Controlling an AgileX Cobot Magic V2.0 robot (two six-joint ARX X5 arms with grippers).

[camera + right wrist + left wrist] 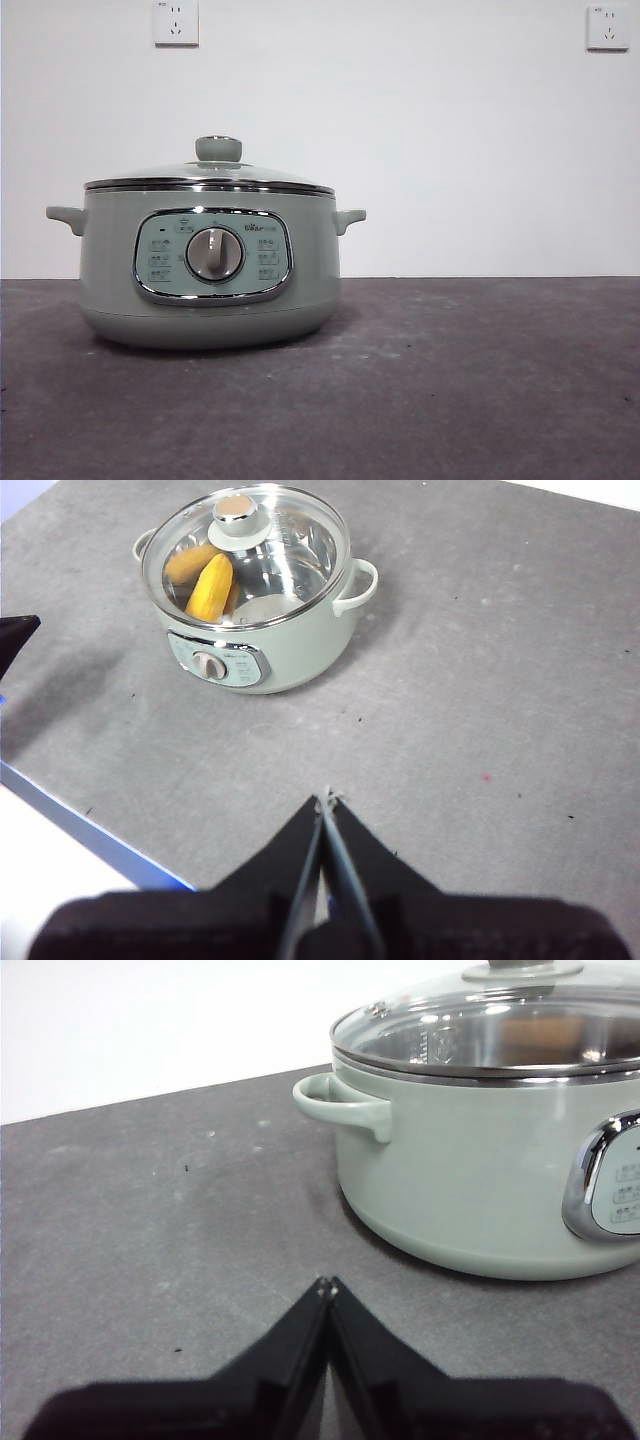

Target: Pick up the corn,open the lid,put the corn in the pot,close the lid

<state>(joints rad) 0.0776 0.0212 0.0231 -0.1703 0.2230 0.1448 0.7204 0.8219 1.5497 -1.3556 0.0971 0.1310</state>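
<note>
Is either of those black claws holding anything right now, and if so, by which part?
Nothing is held. The left gripper and right gripper are both shut and empty; the corn lies in the pot under the lid.

Level front, two wrists, pot shared.

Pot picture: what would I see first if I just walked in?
The big green pot on the dark table, its glass lid shut on top. Through the lid you see the yellow corn lying inside. Both grippers, left and right, are shut, away from the pot, holding nothing.
</note>
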